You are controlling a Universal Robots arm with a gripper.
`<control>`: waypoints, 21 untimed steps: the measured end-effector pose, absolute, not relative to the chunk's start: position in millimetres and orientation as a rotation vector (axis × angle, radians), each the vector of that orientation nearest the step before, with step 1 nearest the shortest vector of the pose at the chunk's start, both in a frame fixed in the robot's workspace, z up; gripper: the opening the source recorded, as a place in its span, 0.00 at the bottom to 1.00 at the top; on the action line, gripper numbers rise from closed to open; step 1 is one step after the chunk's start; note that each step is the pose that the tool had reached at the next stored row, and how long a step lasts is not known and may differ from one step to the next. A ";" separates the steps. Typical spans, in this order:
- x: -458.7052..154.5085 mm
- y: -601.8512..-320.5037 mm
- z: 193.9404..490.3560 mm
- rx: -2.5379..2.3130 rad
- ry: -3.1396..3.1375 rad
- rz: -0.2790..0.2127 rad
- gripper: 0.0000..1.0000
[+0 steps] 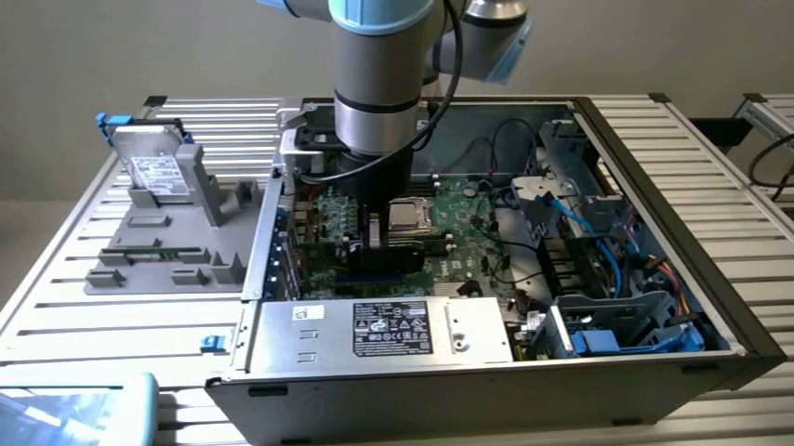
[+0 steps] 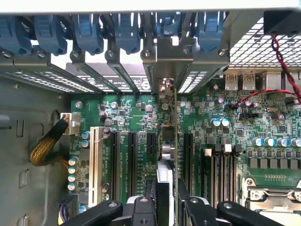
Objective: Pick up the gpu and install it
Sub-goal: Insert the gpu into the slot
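The claw point(image 2: 171, 203) is seen partly closed, its two black fingers point(image 2: 190, 200) set against opposite faces of the gpu point(image 2: 175, 127), which is gripped between them. The card is held on edge, so that only its thin green rim is presented to the wrist camera, with a silver component point(image 2: 166, 151) carried on one face. It is stood upright over the motherboard point(image 2: 127, 106), parallel to the black expansion slots point(image 2: 114, 165) ranged on both sides of it; whether its lower edge is seated in a slot cannot be told. Its metal bracket point(image 2: 170, 56) is placed at the rear wall of the case, among the blue slot latches point(image 2: 89, 28). A white slot point(image 2: 95, 160) is found beyond the black ones on one side; on the other, the memory slots point(image 2: 221, 162) and a corner of the processor socket point(image 2: 273, 197) are seen. A red and black wire pair point(image 2: 280, 54) is run across the board near the rear ports.

In the exterior view the claw point(image 1: 387, 243) is held down by the arm point(image 1: 378, 84) inside the open computer case point(image 1: 694, 279), just beside the processor socket point(image 1: 411, 216). The power supply point(image 1: 372, 330) is mounted at the case's near edge, and blue cables point(image 1: 596, 228) are bundled toward the exterior view's right. Outside the case, on the exterior view's left, a grey holder point(image 1: 167, 251) is laid on the slatted table point(image 1: 62, 307), with a silver drive point(image 1: 155, 167) propped in it.
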State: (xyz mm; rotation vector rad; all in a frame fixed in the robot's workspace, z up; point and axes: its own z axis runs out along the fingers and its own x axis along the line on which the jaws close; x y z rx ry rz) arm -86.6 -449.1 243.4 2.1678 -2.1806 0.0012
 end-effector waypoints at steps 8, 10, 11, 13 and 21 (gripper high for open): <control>-86.6 -449.0 243.3 2.168 -2.181 0.000 0.28; -86.6 -449.0 243.3 2.168 -2.181 0.000 0.28; -86.6 -448.8 243.3 2.168 -2.181 0.000 0.28; -86.6 -448.8 243.3 2.168 -2.181 0.000 0.28; -86.7 -449.5 243.4 2.174 -2.185 -0.010 0.28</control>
